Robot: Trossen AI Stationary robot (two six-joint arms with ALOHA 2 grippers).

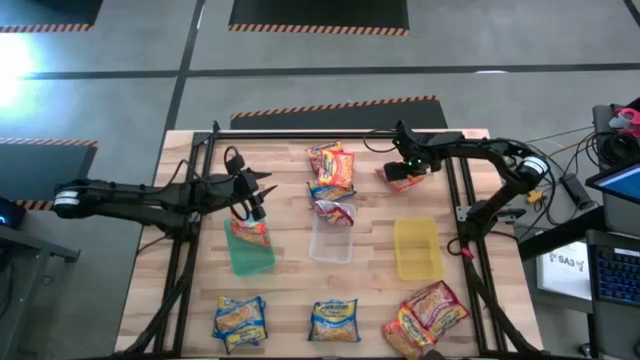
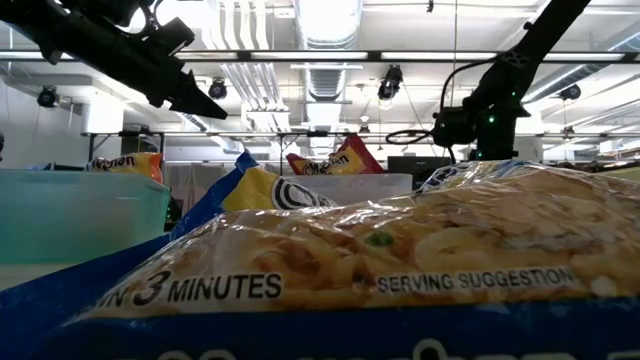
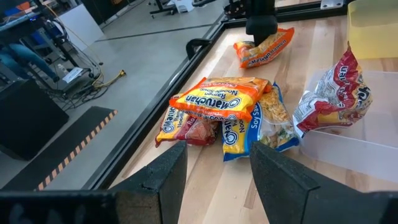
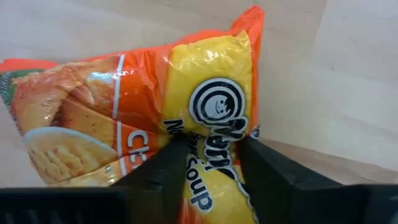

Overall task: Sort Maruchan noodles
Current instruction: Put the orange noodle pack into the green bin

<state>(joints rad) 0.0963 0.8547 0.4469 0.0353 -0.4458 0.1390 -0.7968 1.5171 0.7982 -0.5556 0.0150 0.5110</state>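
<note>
I work in a lab: ceiling lights [image 2: 320,20] over desks [image 2: 130,140], striped floor tape [image 1: 335,105], monitors [image 1: 615,265] and cables [image 1: 585,150] beside my table [image 1: 290,290].

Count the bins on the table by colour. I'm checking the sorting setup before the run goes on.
green bin: 1
clear bin: 1
yellow bin: 1
Total: 3
</note>
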